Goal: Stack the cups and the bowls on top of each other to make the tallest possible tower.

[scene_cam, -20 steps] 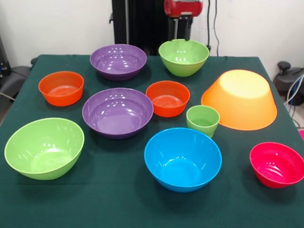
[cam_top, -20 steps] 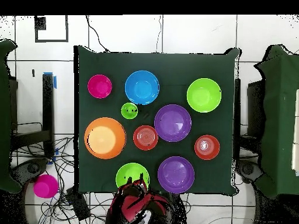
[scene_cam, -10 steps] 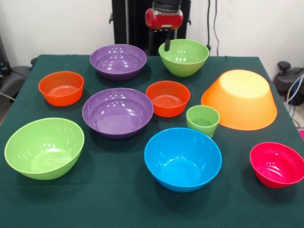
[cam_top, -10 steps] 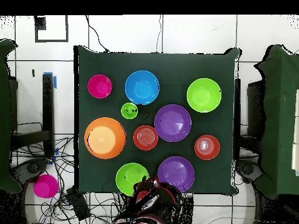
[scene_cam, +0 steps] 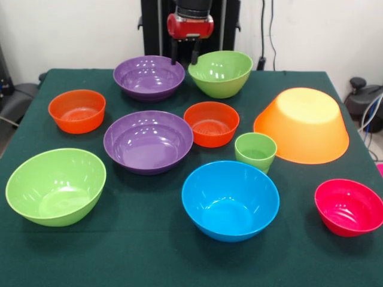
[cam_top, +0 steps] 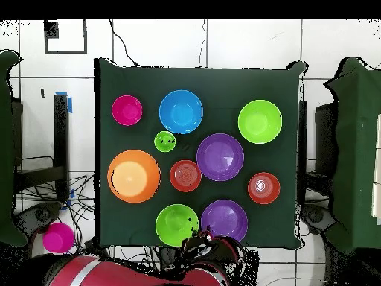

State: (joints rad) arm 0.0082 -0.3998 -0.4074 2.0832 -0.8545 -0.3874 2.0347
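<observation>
My gripper (scene_cam: 183, 58) hangs open at the table's far edge. One finger stands over the right rim of the far purple bowl (scene_cam: 149, 76). The other touches the left rim of the far light-green bowl (scene_cam: 219, 73). A small green cup (scene_cam: 255, 150) stands upright beside the big orange-yellow bowl (scene_cam: 302, 124), which lies tipped over, bottom up. Also apart on the cloth are a second purple bowl (scene_cam: 148, 141), two orange-red bowls (scene_cam: 76, 110) (scene_cam: 211, 123), a blue bowl (scene_cam: 230, 200), a pink-red bowl (scene_cam: 349, 206) and a second green bowl (scene_cam: 55, 185). Nothing is stacked.
The dark green tablecloth (scene_cam: 149, 257) covers the whole table. In the overhead view, a pink object (cam_top: 57, 238) lies on the floor off the table's corner, among cables. The red arm (cam_top: 111, 272) lies along that picture's bottom edge.
The gripper swept left along the far edge in the front view. The far green bowl slid left with it, closer to the far purple bowl.
</observation>
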